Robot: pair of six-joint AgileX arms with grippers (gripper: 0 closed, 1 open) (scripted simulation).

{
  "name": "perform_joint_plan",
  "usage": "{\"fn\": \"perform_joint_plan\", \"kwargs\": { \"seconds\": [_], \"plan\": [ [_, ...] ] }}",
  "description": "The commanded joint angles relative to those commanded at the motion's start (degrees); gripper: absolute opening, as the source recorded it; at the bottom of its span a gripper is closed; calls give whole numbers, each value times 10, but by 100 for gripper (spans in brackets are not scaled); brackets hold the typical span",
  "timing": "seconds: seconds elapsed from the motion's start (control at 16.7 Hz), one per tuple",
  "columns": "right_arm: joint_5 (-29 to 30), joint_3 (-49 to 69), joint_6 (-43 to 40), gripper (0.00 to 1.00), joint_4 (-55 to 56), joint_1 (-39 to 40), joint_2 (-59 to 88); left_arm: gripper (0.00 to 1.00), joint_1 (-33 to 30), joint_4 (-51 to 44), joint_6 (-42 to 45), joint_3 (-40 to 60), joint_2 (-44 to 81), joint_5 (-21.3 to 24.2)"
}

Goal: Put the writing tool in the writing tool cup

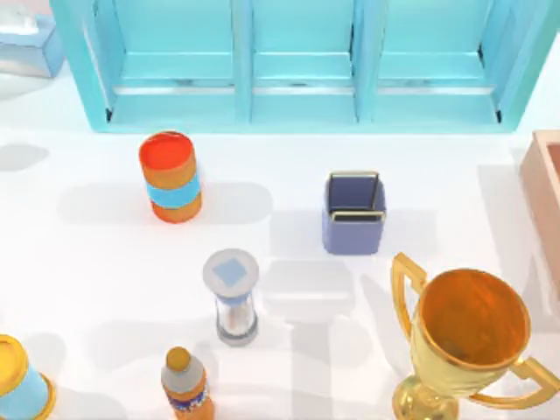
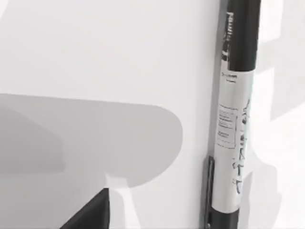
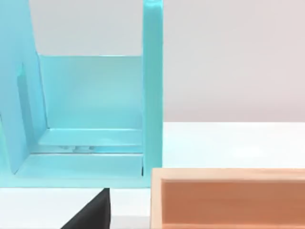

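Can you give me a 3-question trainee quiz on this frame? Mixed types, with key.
1. True or false: the writing tool already stands inside the writing tool cup.
2. In the top view, which object stands nearest the cup's lower right?
A. orange can
B. gold trophy
C. hourglass
3. Fill in: behind the cup, along the far side of the table, stands a light blue ____.

Key
1. False. The left wrist view shows the pen lying on the white table; the cup shows only its divider.
2. B, the gold trophy.
3. Shelf unit, with open compartments.
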Motion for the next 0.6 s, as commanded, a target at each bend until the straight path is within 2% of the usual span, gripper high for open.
{"fn": "perform_joint_plan", "kwargs": {
  "seconds": [0.3, 0.6],
  "plan": [
    [0, 0, 0, 100, 0, 0, 0, 100, -53, 138, -61, -23, 76, -11],
    [0, 0, 0, 100, 0, 0, 0, 100, -67, 165, -76, -28, 94, -15]
  ]
}}
